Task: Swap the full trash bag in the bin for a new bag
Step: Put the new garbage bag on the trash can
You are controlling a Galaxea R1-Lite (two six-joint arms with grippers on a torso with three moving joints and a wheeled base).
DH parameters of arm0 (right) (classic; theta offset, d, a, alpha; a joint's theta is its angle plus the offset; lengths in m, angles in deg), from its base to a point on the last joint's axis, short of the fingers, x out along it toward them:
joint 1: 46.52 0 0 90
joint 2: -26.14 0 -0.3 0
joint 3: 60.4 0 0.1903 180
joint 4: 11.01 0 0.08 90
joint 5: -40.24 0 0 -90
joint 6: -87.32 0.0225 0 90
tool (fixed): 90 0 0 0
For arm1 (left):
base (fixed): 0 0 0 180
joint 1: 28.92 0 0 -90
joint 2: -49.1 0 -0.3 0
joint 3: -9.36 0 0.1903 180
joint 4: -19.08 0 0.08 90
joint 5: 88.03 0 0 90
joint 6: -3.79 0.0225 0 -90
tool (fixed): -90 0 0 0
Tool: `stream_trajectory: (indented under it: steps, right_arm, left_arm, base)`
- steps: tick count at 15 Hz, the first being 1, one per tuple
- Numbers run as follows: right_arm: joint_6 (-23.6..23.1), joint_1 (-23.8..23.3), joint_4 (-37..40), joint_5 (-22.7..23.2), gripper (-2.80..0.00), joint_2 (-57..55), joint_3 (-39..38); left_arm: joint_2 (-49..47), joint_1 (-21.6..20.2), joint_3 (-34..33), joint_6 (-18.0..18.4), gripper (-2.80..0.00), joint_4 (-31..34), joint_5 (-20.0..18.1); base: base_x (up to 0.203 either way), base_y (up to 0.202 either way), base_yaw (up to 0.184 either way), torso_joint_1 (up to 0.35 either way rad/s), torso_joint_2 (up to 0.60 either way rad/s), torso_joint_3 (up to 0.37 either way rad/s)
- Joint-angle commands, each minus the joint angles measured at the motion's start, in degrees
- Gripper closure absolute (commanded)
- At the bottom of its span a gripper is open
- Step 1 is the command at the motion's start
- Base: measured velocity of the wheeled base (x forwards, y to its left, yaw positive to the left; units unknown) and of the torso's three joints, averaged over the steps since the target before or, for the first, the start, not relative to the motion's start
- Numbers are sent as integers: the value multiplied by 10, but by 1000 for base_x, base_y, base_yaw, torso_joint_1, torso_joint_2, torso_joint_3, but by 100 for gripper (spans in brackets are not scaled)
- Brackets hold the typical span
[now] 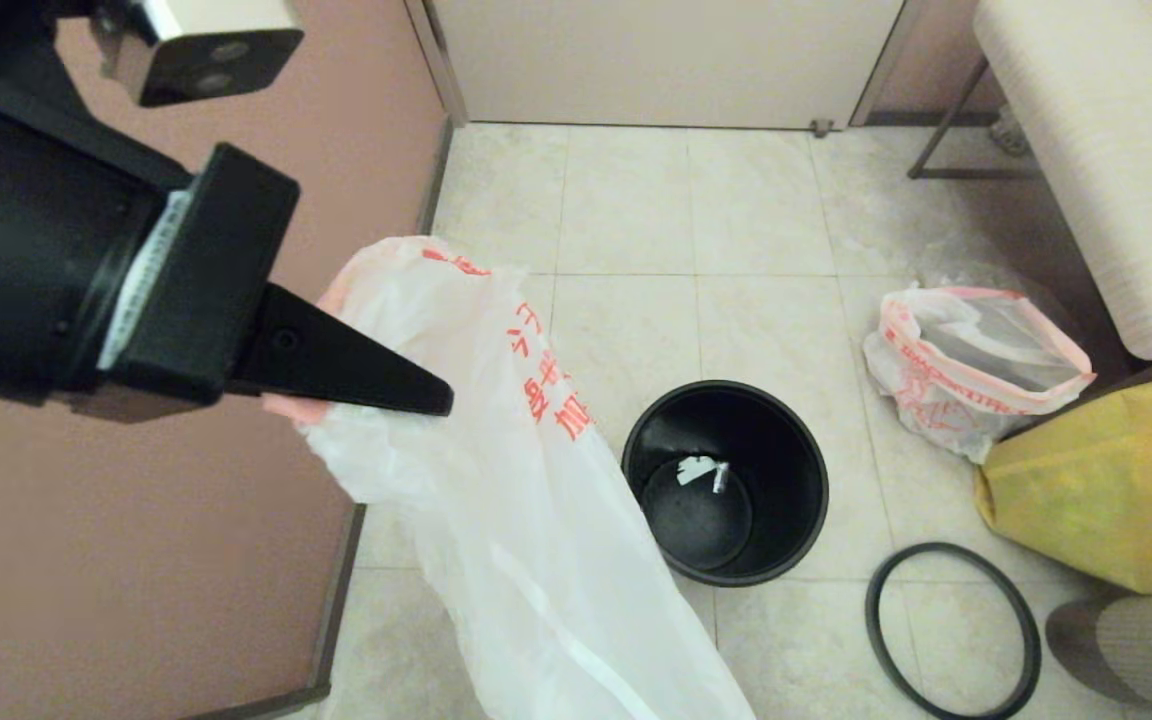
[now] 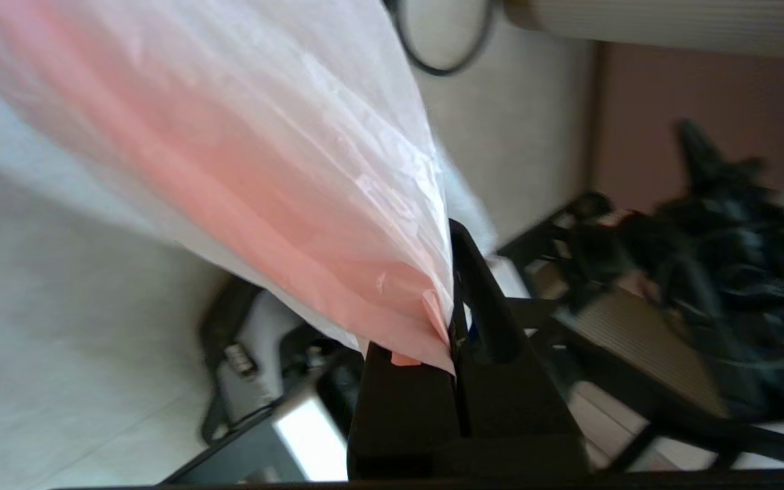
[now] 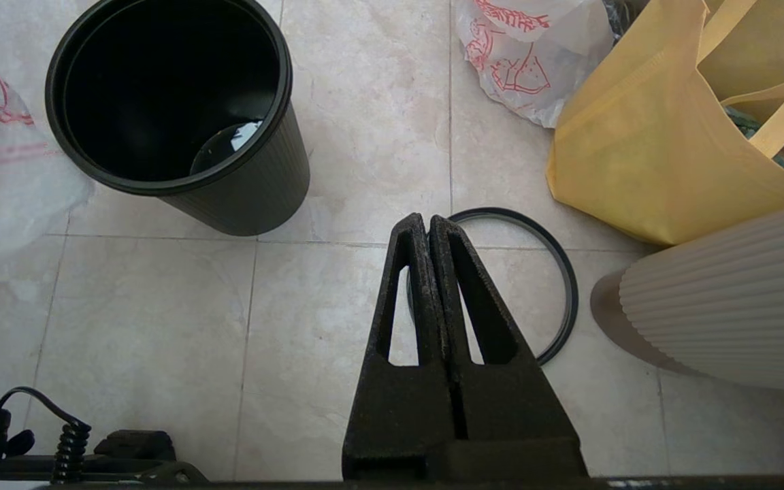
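The left gripper (image 1: 436, 400) pinches the new bag (image 1: 496, 480) (thin, crinkled, translucent film) beside the round black bin (image 1: 796, 520); the right gripper (image 3: 426, 221) hangs closed, empty.

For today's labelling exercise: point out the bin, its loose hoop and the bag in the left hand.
bin (image 1: 801, 470), head view, right rim.
hoop (image 1: 1031, 625), head view, right arc on the floor.
new bag (image 1: 496, 480), head view, hanging middle.
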Motion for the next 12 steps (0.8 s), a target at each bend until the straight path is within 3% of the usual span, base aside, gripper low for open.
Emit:
stream_trajectory:
  steps: [1, 5, 8, 12]
  right_arm:
    - [0, 0, -1, 0, 0, 0, 0]
    - [0, 0, 0, 0, 0, 0, 0]
    - [0, 0, -1, 0, 0, 0, 0]
    - [0, 0, 0, 0, 0, 0, 0]
  left_arm:
    - [-35, -15, 9, 8, 0, -30, -20]
    - [-29, -42, 10, 46, 0, -122, -102]
    - [-20, -74, 9, 47, 0, -163, -185]
    - [-15, -85, 9, 46, 0, -172, -212]
  base:
    - [0, 0, 0, 0, 0, 0]
    - [0, 0, 0, 0, 0, 0]
    - [0, 0, 0, 0, 0, 0]
    - [0, 0, 0, 0, 0, 0]
